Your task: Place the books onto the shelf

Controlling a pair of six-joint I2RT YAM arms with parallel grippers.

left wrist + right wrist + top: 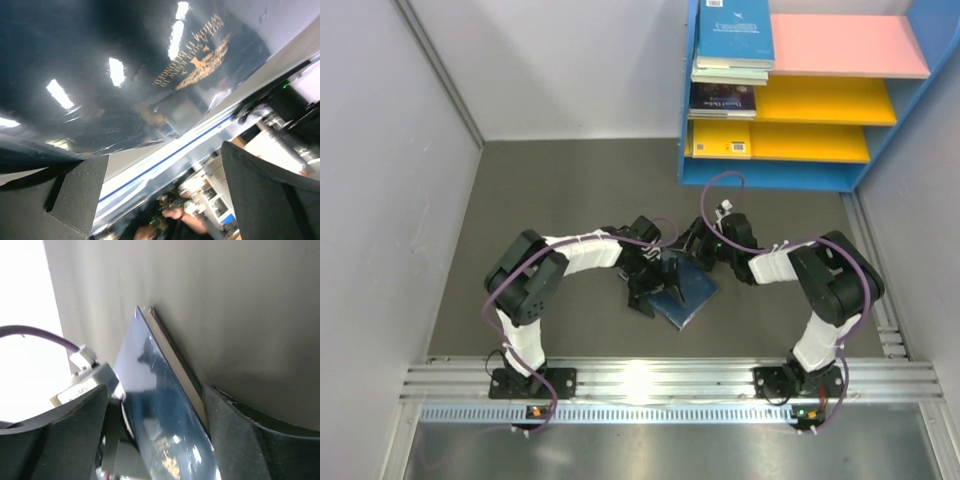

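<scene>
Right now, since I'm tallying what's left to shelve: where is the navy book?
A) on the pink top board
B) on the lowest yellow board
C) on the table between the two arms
C: the navy book is down on the table between the left arm and right arm, off the shelf.

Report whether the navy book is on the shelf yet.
Not on it: the glossy navy paperback book is out over the grey table, well apart from the blue-sided shelf unit.

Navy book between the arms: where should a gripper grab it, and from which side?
Probably pinch the navy book across its thin far edge, coming low from the right: it is flat and thin, and the right gripper straddles that edge.
</scene>
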